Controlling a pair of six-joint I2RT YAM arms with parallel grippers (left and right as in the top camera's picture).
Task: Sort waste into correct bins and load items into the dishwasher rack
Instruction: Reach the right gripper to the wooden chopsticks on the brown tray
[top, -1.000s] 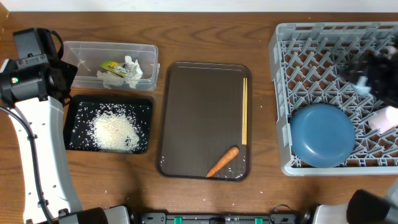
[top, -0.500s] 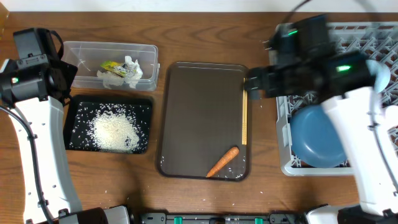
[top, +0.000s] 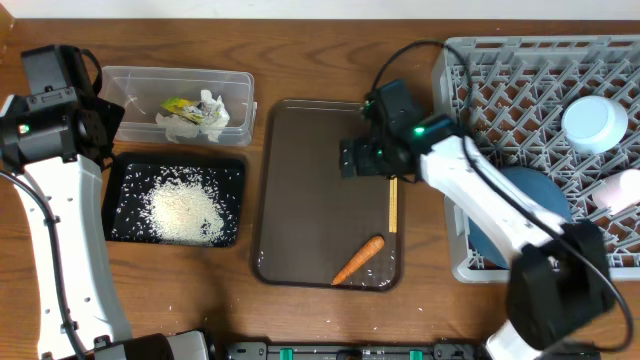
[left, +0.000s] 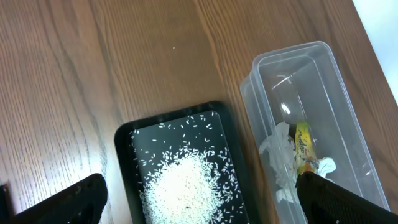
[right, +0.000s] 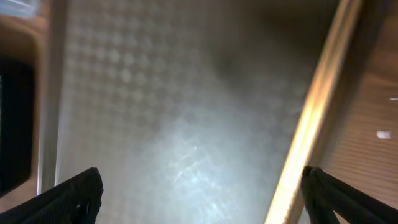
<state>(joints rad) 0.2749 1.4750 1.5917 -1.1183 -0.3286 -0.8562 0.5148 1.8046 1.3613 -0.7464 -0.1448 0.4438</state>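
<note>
While the left tool (left: 208, 202) hangs wide and empty by the table's left edge, paper (top: 205, 118) and wrapper (top: 178, 105) lie in the tub (top: 130, 78), with rice (top: 180, 210) heaped in the black tray (top: 115, 200) just beside it. Over the brown tray (top: 310, 180) the right tool (top: 362, 160) stands wide, empty, near the chopsticks (top: 393, 205); the carrot (top: 358, 260) lies at the tray's near edge. Rightmost, the dish (top: 540, 188) sits in the rack (top: 500, 80)

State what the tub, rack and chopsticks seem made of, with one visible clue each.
Tub: clear, glossy plastic, apparently; see-through walls with highlights.
Rack: grey moulded plastic, probably matte; uniform lattice of pegs.
Chopsticks: pale wood or bamboo; thin, tan, dull sticks.
</note>
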